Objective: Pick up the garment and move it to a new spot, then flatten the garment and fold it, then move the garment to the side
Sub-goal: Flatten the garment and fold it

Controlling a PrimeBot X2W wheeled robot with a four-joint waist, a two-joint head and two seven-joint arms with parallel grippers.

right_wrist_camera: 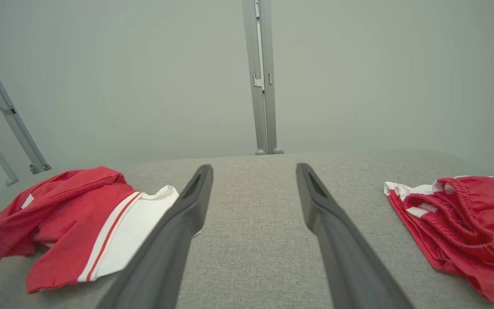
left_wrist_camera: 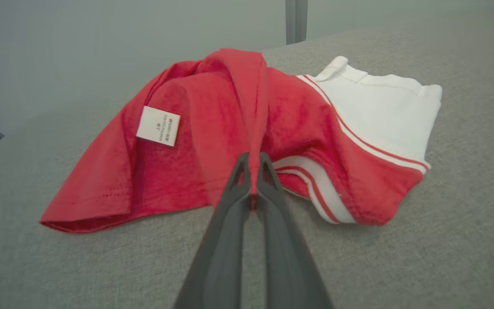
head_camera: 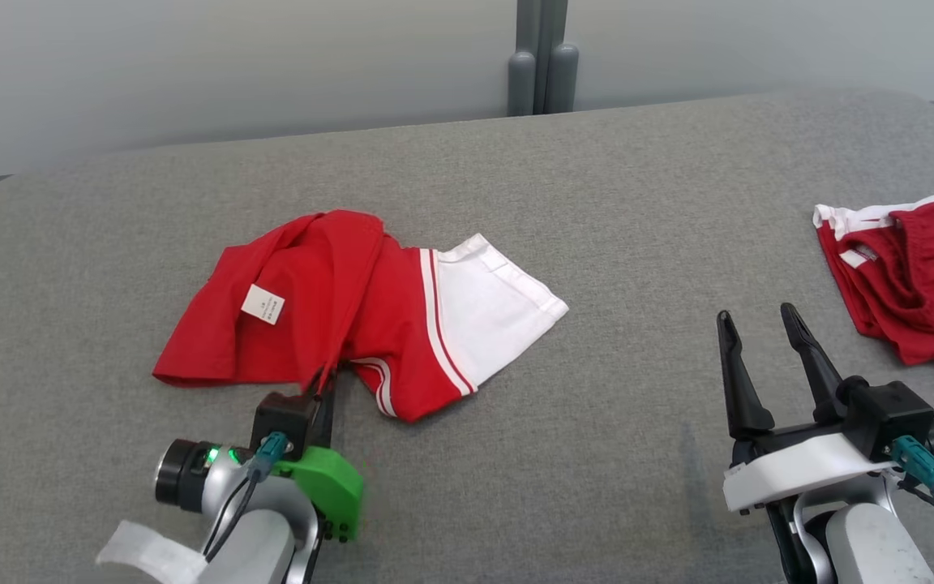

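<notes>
Soft, even light fell across the grey padded surface [head_camera: 637, 243] without glare. Only faint shadows lay under the garment [head_camera: 337, 308] and beside the right gripper [head_camera: 756, 312]. The head view was crisp, apart from a slight smear on the green housing [head_camera: 325, 487] of the left gripper [head_camera: 323, 383]. Both wrist views looked hazier and greenish; the fingers [left_wrist_camera: 225, 240] close to the lens were soft, and rails [right_wrist_camera: 11, 111] at the left edge leaned with wide-angle distortion.

Two red garments, crumpled garment [head_camera: 353, 312] and folded garment [head_camera: 917, 280], plus two claws, left claw [left_wrist_camera: 253, 165] and right claw [head_camera: 756, 313].
</notes>
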